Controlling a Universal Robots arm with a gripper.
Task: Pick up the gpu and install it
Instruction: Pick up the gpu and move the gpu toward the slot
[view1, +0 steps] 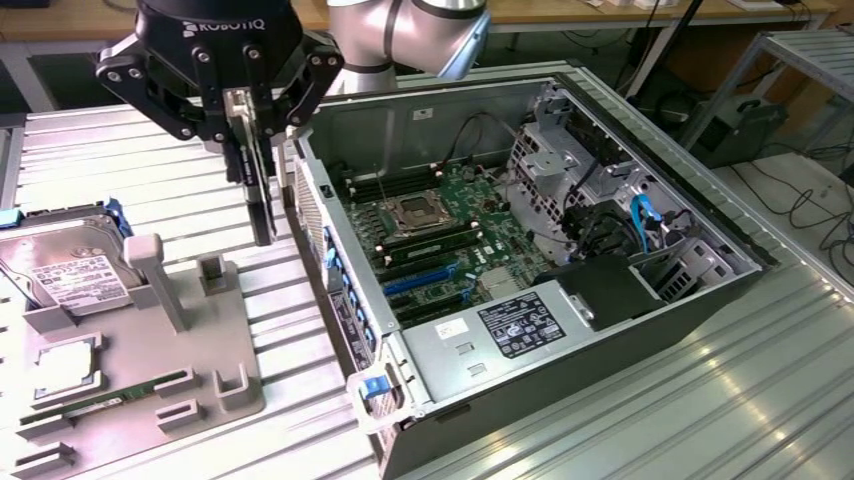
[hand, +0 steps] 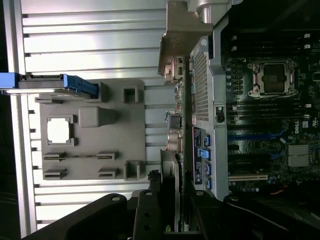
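My gripper (view1: 246, 118) is shut on the gpu (view1: 258, 185), a thin dark card that hangs edge-down in the air. It hangs over the gap between the grey fixture (view1: 147, 330) and the rear wall of the open computer case (view1: 334, 250). In the wrist view the gpu (hand: 183, 115) appears edge-on, its silver bracket (hand: 182, 35) at the far end. It runs out from between the fingers (hand: 150, 210) along the outside of the case wall. The motherboard (view1: 441, 230) lies inside the case with its blue slots (hand: 255, 135) uncovered.
The fixture holds a silver hard drive (view1: 67, 270) with blue rails, a processor (view1: 67, 365) and a green memory stick (view1: 114, 400). Drive cages and cables (view1: 601, 200) fill the case's far side. A ribbed metal table (view1: 747, 370) surrounds everything.
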